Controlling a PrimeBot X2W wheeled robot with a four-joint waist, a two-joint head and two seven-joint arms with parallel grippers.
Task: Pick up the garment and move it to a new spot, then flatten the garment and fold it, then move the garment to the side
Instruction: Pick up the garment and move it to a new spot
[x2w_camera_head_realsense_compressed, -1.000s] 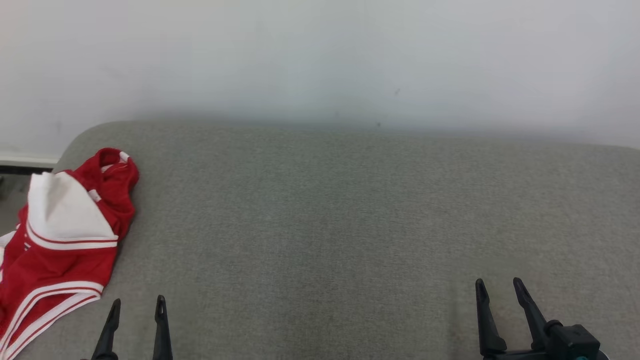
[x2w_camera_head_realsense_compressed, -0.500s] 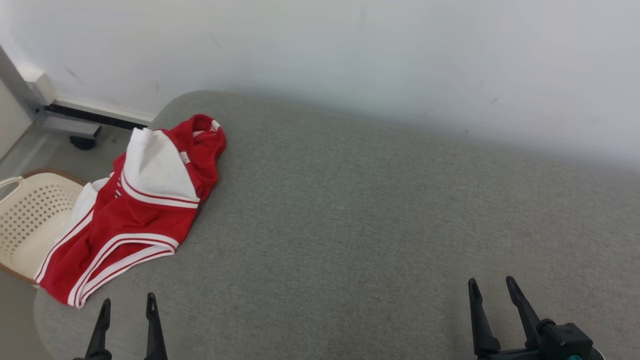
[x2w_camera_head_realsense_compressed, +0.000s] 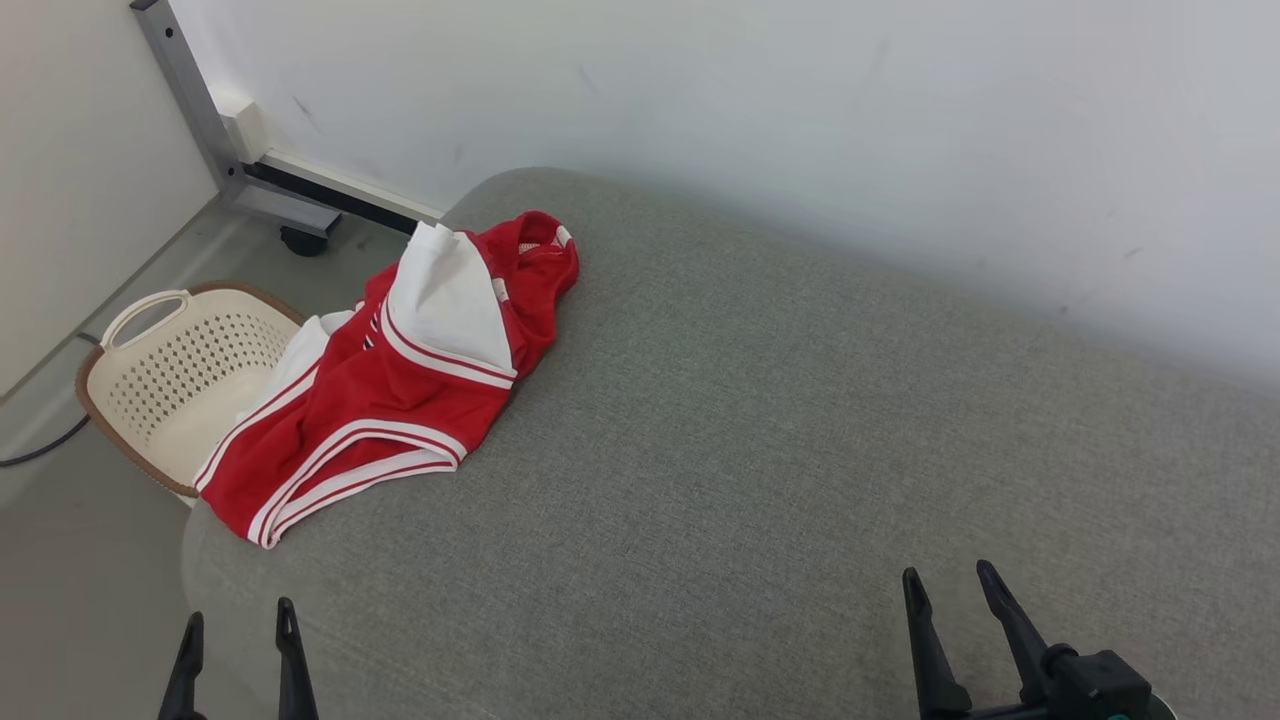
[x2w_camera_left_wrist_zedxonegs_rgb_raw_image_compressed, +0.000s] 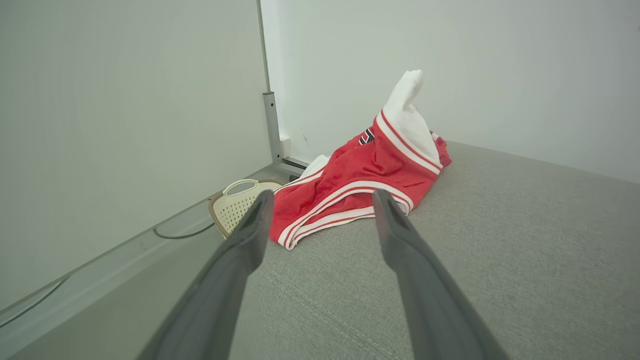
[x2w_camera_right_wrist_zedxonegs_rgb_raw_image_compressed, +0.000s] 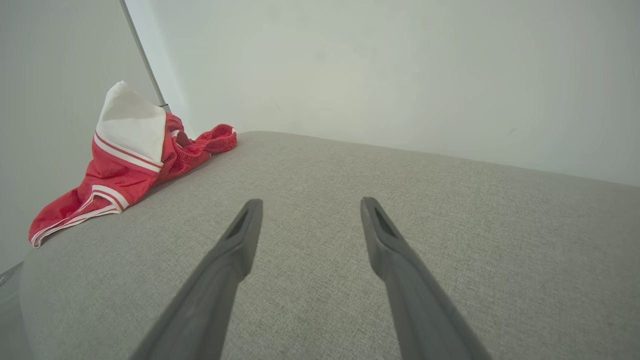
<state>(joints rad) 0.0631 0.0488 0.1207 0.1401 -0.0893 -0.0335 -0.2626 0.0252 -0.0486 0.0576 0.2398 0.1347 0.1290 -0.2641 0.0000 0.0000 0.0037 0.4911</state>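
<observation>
The garment (x2w_camera_head_realsense_compressed: 400, 375) is red with white trim and a white panel. It lies crumpled at the far left end of the grey cushioned surface (x2w_camera_head_realsense_compressed: 760, 440), one edge hanging over the side. The garment (x2w_camera_left_wrist_zedxonegs_rgb_raw_image_compressed: 360, 170) lies ahead of my left fingers in the left wrist view, and the garment (x2w_camera_right_wrist_zedxonegs_rgb_raw_image_compressed: 132, 150) sits far left in the right wrist view. My left gripper (x2w_camera_head_realsense_compressed: 238, 625) is open at the near left edge, short of the cloth. My right gripper (x2w_camera_head_realsense_compressed: 950, 587) is open over the near right, far from it. Both hold nothing.
A cream perforated basket (x2w_camera_head_realsense_compressed: 175, 360) with a brown rim stands on the floor left of the cushion, partly under the garment's overhang. A grey metal post (x2w_camera_head_realsense_compressed: 190, 100) and a dark cable run along the left wall. A white wall backs the cushion.
The head camera has swung left, so the garment now sits nearer the middle and the basket and floor have come into view. Both grippers stay open and low in the picture.
</observation>
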